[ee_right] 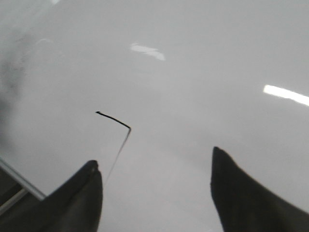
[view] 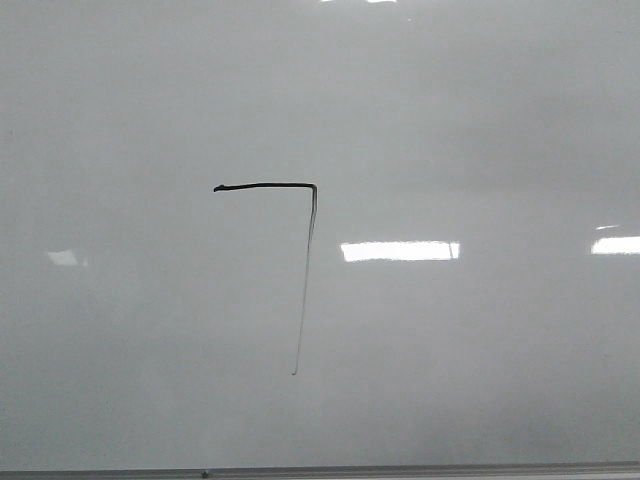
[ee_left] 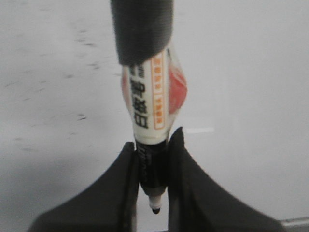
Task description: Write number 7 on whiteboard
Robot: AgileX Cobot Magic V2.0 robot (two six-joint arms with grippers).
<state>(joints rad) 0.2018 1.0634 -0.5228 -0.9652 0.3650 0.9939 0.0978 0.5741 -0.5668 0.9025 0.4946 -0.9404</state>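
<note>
Left gripper (ee_left: 153, 169) is clamped on a black marker (ee_left: 150, 106) with a white and orange label, tip exposed. Right gripper (ee_right: 157, 193) hangs with its fingers spread wide over the whiteboard (view: 480, 120), where the number 7 (view: 305, 260) sits left of centre.

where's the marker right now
The marker is clamped between the fingers of the left pincer, seen in the left wrist view, tip pointing out past the fingertips, with the whiteboard behind it.
</note>
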